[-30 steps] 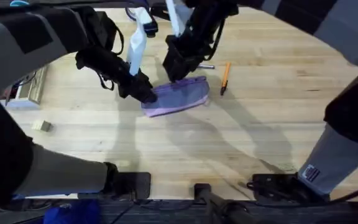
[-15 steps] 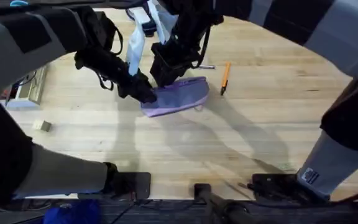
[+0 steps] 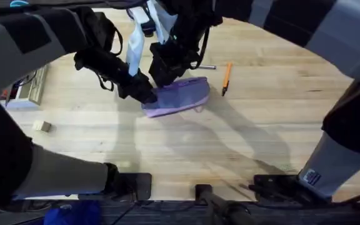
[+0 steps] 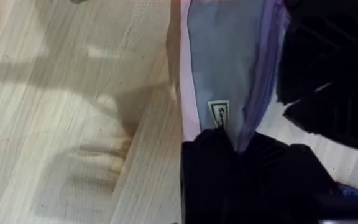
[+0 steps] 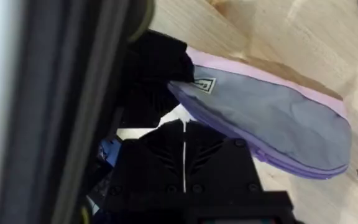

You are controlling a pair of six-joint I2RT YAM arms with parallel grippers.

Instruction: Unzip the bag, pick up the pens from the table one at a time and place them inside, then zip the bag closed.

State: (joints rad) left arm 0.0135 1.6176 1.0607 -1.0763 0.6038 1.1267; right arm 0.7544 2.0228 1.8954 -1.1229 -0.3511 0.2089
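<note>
While the left end effector (image 3: 144,92) clamps the near-left end of the bag (image 3: 180,97), its dark fingers (image 4: 211,163) pressed together on the fabric just past the small sewn label (image 4: 217,114), the right end effector (image 3: 162,74) sits at the far edge of that same end, fingers drawn tight together over the zipper line; whether they actually pinch the pull I cannot tell, since the tips hide it. The bag lies flat on the surface (image 3: 242,144) near the middle, lavender, limp and creased, so it looks light and soft: it will likely drag or bunch under a sideways tug unless one end is pinned as it is now. The seam end and the zipper tab look like the sensible holds, as the cloth body would only fold. Just beyond the bag lies the orange pen (image 3: 226,77), and the tip of the silver pen (image 3: 207,67) peeks out beside the right arm. Both are slim, rigid and probably slippery; a pinch across the barrel near mid-length would suit them best.
</note>
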